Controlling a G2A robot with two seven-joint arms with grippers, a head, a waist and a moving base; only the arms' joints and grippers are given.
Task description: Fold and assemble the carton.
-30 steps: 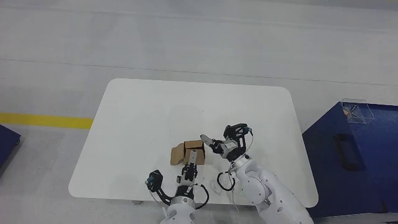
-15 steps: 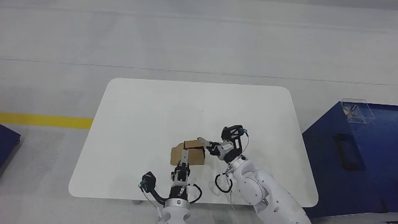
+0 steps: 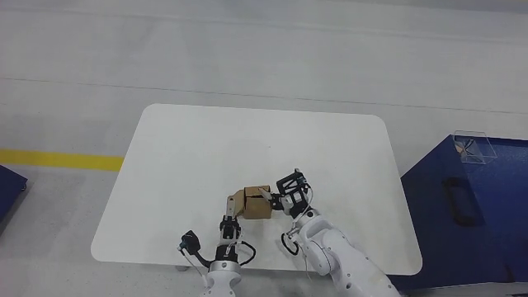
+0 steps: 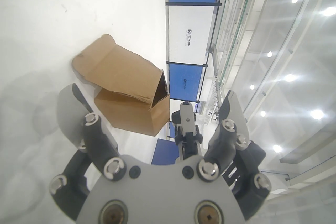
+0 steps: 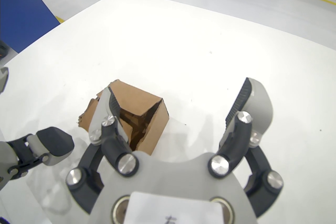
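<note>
A small brown carton (image 3: 252, 203) lies on its side on the white table (image 3: 247, 140), near the front edge, partly formed, with one end open. In the left wrist view the carton (image 4: 123, 86) has a loose flap resting against the table. My left gripper (image 4: 152, 107) is open just short of it and holds nothing; from above the left gripper (image 3: 228, 217) sits at the carton's near-left corner. My right gripper (image 5: 181, 96) is open at the carton's open end (image 5: 147, 117), with one finger (image 5: 107, 104) over its mouth. The right gripper (image 3: 281, 191) is beside the carton's right end.
A blue cabinet (image 3: 470, 206) carrying a clear plastic tray (image 3: 473, 145) stands to the right of the table. The far half of the tabletop (image 5: 183, 33) is bare white surface. Yellow floor lines (image 3: 58, 160) run past the table.
My left gripper has moved left and slightly down, to the carton's left end. The right gripper has shifted left, closer against the carton's open end. The carton now stands more squared up.
</note>
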